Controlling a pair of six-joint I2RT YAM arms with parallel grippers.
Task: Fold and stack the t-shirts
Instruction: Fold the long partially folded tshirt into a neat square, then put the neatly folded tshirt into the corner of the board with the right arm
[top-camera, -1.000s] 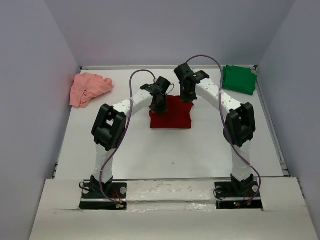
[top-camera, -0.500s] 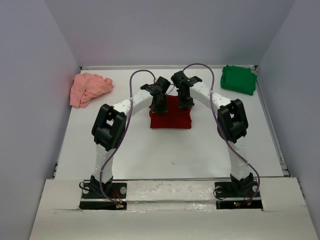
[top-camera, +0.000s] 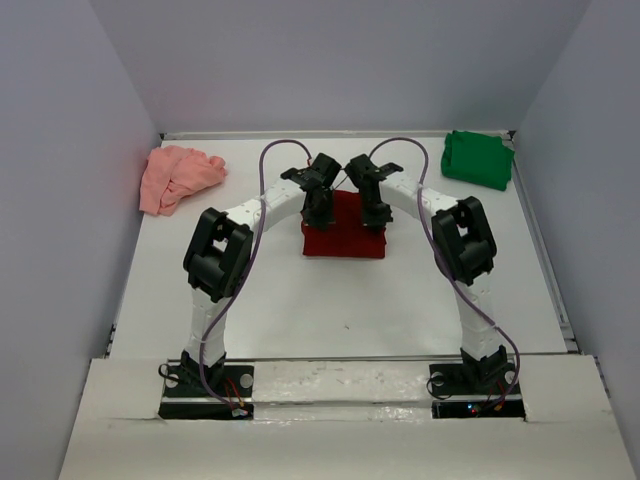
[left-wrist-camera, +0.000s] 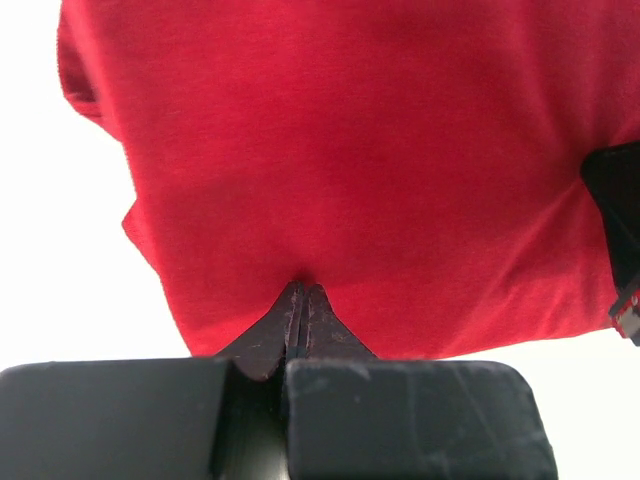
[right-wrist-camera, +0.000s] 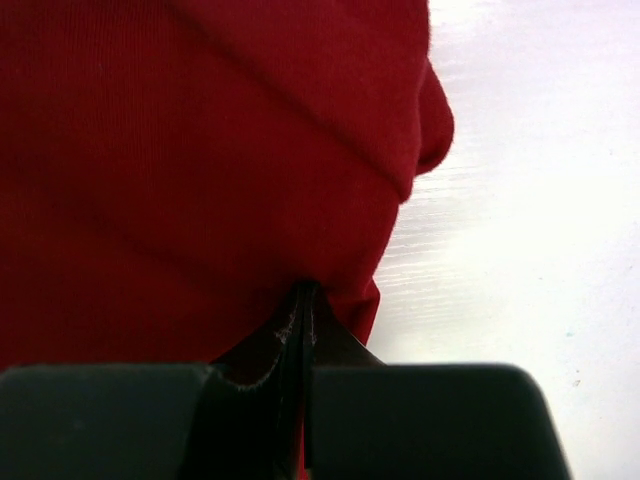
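Top external view, folded dark red t-shirt (top-camera: 345, 236) mid-table, left gripper (top-camera: 318, 212) clenched empty above its left part, right gripper (top-camera: 378, 216) clenched near its far right corner, green t-shirt (top-camera: 478, 160) and salmon-pink t-shirt (top-camera: 178, 176) well apart.

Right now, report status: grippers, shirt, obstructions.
Both shut: left gripper is empty above the dark red t-shirt, right gripper touches it. It lies folded mid-table. Green t-shirt and pink t-shirt in far corners, nothing blocking.

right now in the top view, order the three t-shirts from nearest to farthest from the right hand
1. dark red t-shirt, centre, touched by the right hand
2. green t-shirt, far right corner
3. pink t-shirt, far left side
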